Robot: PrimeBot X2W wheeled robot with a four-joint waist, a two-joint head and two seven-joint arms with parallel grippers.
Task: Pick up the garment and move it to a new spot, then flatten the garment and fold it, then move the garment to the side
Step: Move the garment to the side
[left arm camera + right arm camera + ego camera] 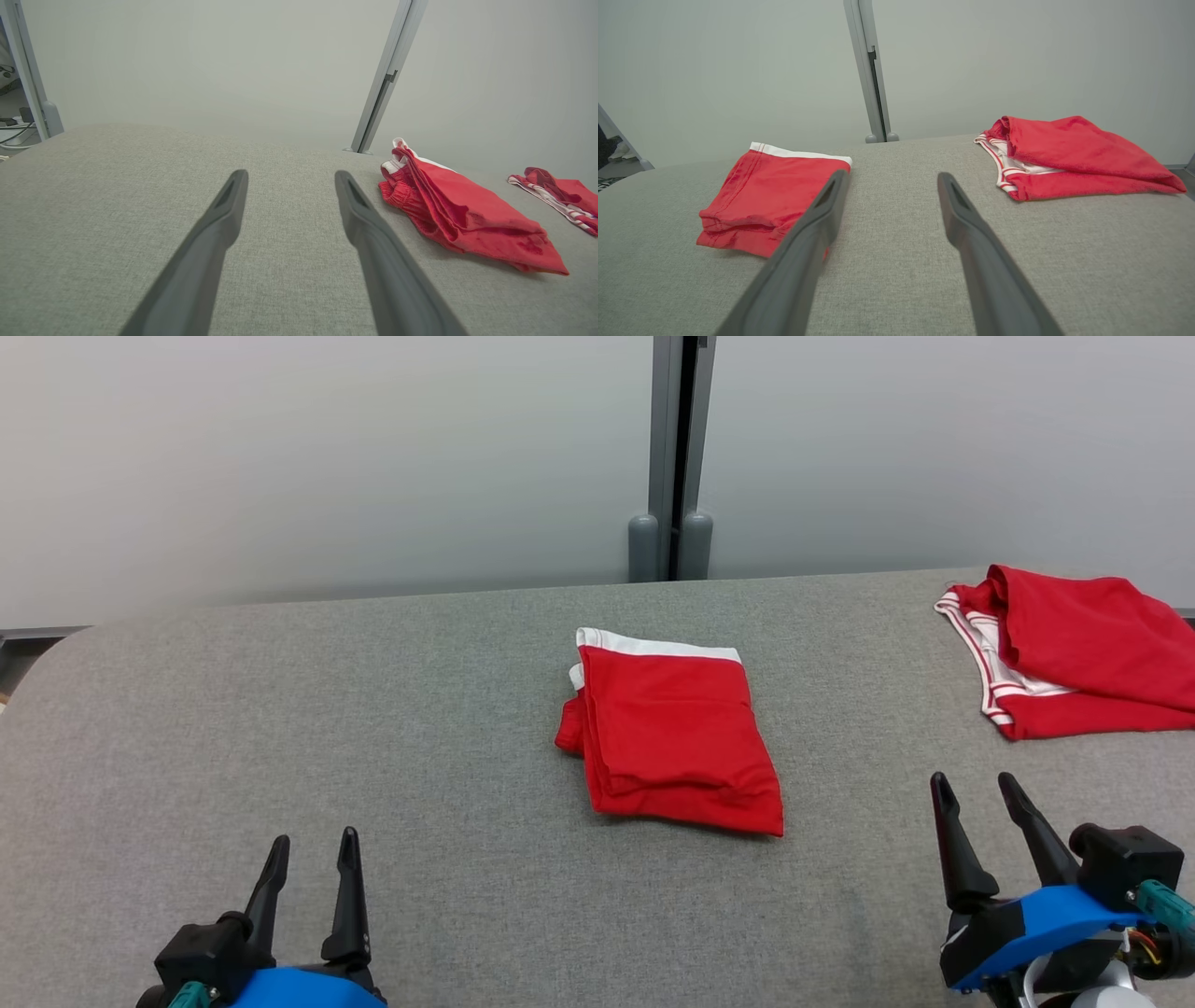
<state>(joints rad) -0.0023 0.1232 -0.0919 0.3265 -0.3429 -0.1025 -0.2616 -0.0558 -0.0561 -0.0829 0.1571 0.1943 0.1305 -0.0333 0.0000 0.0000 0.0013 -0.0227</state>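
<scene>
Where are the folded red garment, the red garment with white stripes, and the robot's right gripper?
folded red garment (pixel 677 737): head view, middle of its top red layer.
red garment with white stripes (pixel 1088 635): head view, on its red upper fold.
right gripper (pixel 974 784): head view, midway between its two fingertips.

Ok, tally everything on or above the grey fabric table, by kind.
Neatly folded red cloth garment with plain white band: 1
Loosely folded red cloth garment with red-and-white striped trim: 1
Black grippers, jaws open, left gripper and right gripper: 2
Total: 4
</scene>
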